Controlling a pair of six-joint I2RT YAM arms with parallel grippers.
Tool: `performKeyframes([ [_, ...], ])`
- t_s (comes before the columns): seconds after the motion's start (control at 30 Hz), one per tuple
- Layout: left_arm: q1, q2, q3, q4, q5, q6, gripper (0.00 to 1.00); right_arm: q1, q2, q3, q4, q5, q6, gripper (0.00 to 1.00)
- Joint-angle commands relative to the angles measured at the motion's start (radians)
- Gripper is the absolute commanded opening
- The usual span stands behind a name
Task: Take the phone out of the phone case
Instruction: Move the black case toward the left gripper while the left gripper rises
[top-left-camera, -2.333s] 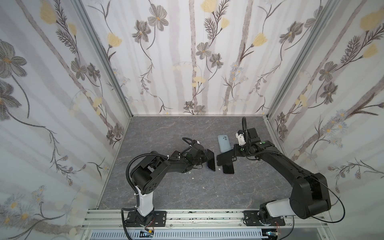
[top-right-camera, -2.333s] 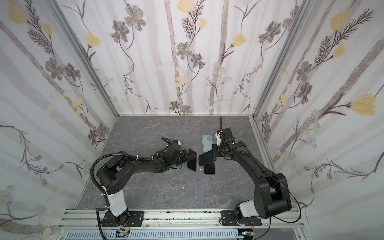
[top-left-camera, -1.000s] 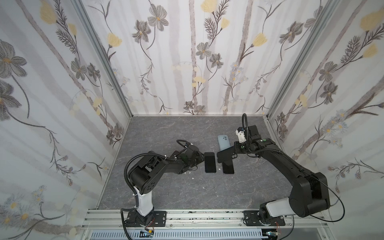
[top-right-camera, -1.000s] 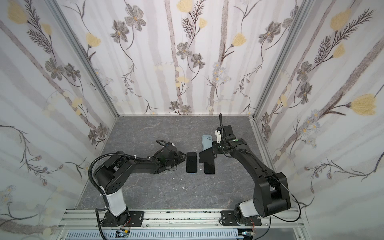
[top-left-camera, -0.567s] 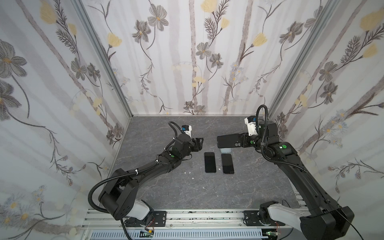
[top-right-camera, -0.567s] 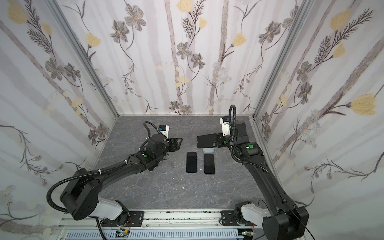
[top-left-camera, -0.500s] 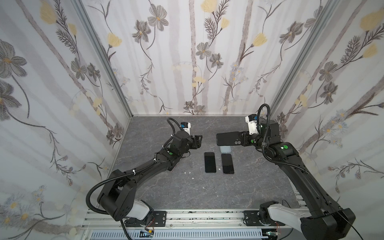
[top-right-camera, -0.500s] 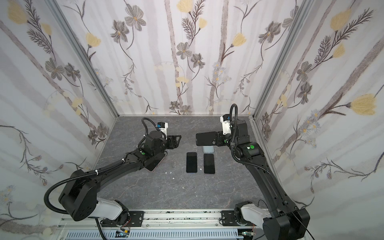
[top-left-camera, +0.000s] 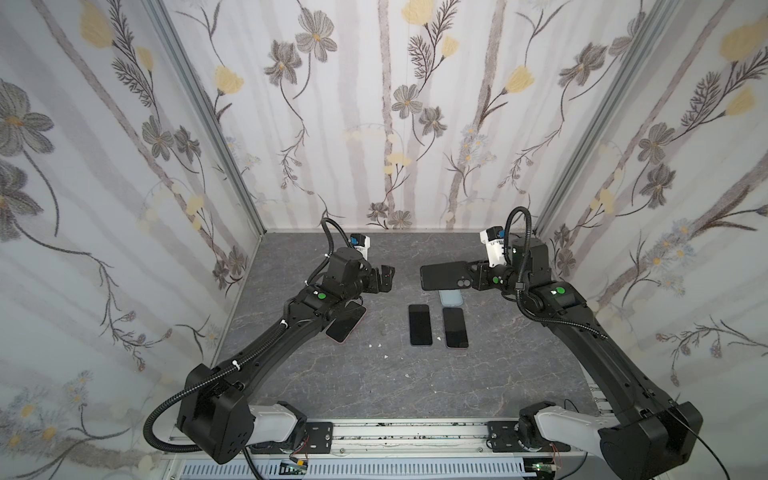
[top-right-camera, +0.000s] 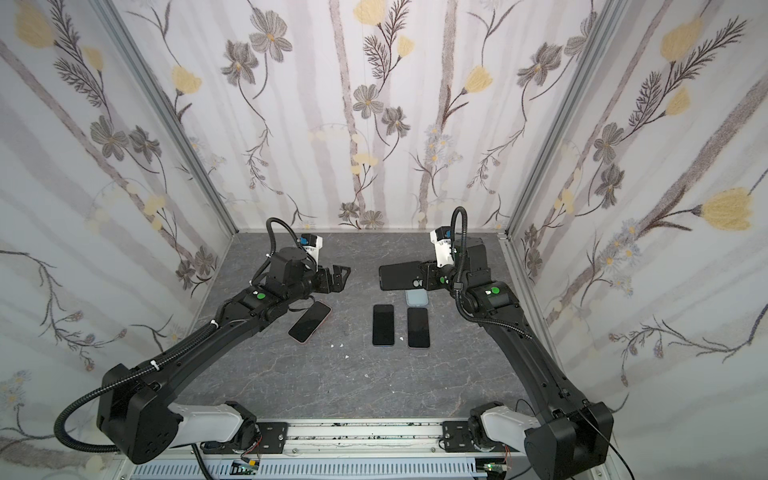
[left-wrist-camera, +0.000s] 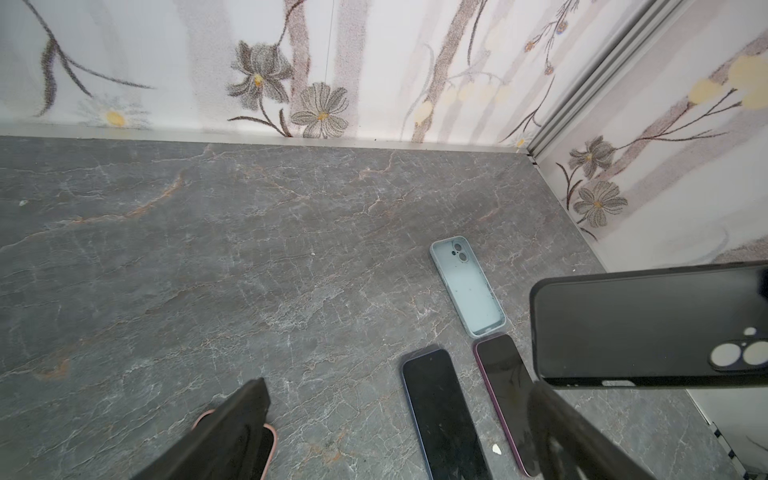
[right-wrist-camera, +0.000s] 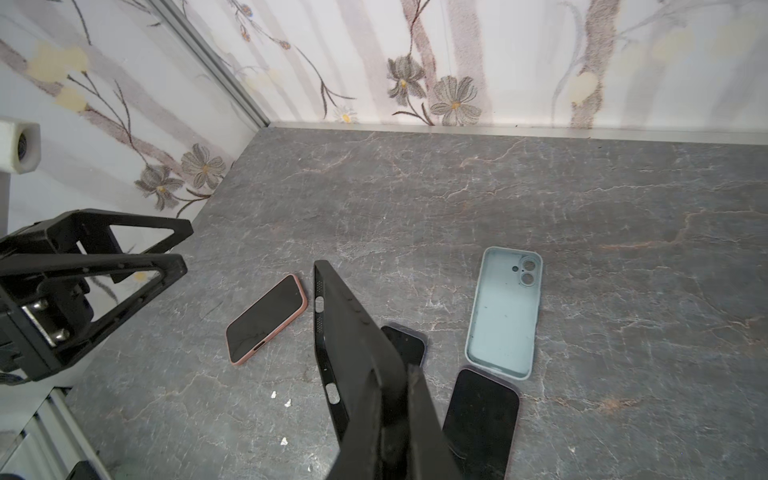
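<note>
My right gripper (top-left-camera: 473, 276) is shut on the camera end of the empty black phone case (top-left-camera: 444, 276), holding it level in the air above the table; the right wrist view shows the case (right-wrist-camera: 349, 332) edge-on between the jaws. The phone (top-left-camera: 419, 324), bare with a dark screen, lies flat on the grey table, seen also in the left wrist view (left-wrist-camera: 444, 415). My left gripper (top-left-camera: 384, 278) hangs open and empty above the table, left of the case and apart from it, its fingers (left-wrist-camera: 249, 407) wide.
A second dark phone (top-left-camera: 455, 327) lies right beside the first. A light-blue empty case (top-left-camera: 451, 296) lies just behind them. A pink-cased phone (top-left-camera: 347, 326) lies under my left arm. Small white crumbs (top-left-camera: 376, 345) dot the table. Walls enclose three sides.
My left gripper let go of the phone, opened wide and rose back to the left. My right gripper lifted the black case up off the table. The phone stays flat.
</note>
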Motion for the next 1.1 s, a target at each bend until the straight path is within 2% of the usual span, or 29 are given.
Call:
performKeyframes([
  [0.0, 0.0, -0.037, 0.0, 0.017, 0.155, 0.114, 1.0, 0.023, 0.035, 0.035, -0.007, -0.095, -0.064, 0.0],
  [0.13, -0.005, -0.048, -0.004, 0.014, 0.248, 0.241, 0.99, 0.026, 0.076, 0.08, -0.071, -0.284, -0.133, 0.0],
  [0.2, -0.018, -0.076, -0.006, 0.006, 0.291, 0.3, 0.93, 0.032, 0.088, 0.094, -0.094, -0.328, -0.151, 0.0],
  [0.37, -0.08, -0.057, 0.026, -0.07, 0.292, 0.417, 0.85, 0.041, 0.127, 0.133, -0.177, -0.415, -0.203, 0.0],
  [0.47, -0.11, -0.018, 0.044, -0.11, 0.288, 0.46, 0.81, 0.044, 0.142, 0.142, -0.205, -0.427, -0.211, 0.0],
  [0.73, -0.145, 0.03, 0.06, -0.137, 0.18, 0.504, 0.57, 0.048, 0.144, 0.152, -0.23, -0.442, -0.234, 0.0],
  [1.07, -0.167, 0.046, 0.075, -0.154, 0.212, 0.528, 0.29, 0.048, 0.161, 0.176, -0.26, -0.42, -0.245, 0.0],
])
